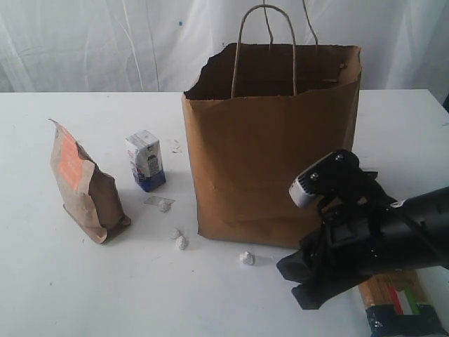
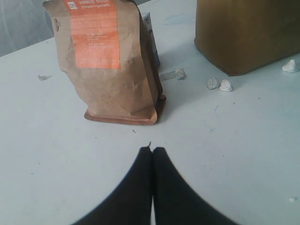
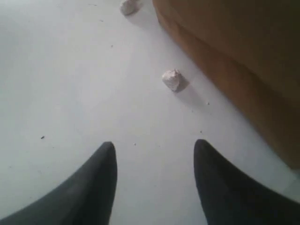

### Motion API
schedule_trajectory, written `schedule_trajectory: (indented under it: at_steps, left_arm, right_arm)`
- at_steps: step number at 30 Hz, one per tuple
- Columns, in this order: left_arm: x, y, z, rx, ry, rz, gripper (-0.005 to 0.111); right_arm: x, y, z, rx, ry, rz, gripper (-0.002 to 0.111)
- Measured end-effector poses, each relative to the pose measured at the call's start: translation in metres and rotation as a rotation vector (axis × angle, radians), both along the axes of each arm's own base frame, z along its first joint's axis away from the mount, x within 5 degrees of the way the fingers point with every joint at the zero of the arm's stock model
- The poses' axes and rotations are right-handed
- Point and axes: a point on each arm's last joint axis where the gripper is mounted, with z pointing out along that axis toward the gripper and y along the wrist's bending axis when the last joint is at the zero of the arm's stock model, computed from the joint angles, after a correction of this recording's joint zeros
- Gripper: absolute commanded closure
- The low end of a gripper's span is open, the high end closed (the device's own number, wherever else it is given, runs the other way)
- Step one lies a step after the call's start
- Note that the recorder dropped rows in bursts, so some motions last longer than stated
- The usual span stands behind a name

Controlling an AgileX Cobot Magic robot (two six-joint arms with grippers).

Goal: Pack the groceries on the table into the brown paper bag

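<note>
Here the right gripper hangs low over bare table, its jaws well apart with nothing between them, just beside the foot of the brown paper bag. The left gripper is pressed closed and empty, aimed at the brown orange-labelled pouch, which stands upright well apart from the bag. The long spaghetti packet lies flat under the right arm and looks the likeliest pick for that side. The jaws should straddle its narrow width, lift it level, then tip it end-first into the bag's ragged mouth. A crumpled white scrap sits near the bag's base and looks harmless. The small white-blue carton stands between pouch and bag. The bag's loop handles could snag a long packet.
</note>
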Motion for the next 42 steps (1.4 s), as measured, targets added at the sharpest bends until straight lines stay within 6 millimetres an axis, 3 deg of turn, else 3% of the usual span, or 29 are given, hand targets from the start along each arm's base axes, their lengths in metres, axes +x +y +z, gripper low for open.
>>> schedule_trajectory:
  at_steps: [9,19,27,42]
  left_arm:
    - [0.000,0.000,0.000,0.000,0.000,0.000,0.107]
    - [0.000,0.000,0.000,0.000,0.000,0.000,0.107]
    - [0.000,0.000,0.000,0.000,0.000,0.000,0.107]
    - [0.000,0.000,0.000,0.000,0.000,0.000,0.107]
  right_arm:
    - [0.001,0.021,-0.018,-0.077,-0.055,0.090,0.061]
    - [0.016,0.052,-0.054,-0.199,-0.088,0.172,0.061]
    - [0.035,0.066,-0.057,-0.179,-0.081,0.130,0.061]
    - [0.041,0.072,-0.073,-0.194,-0.028,0.113,0.064]
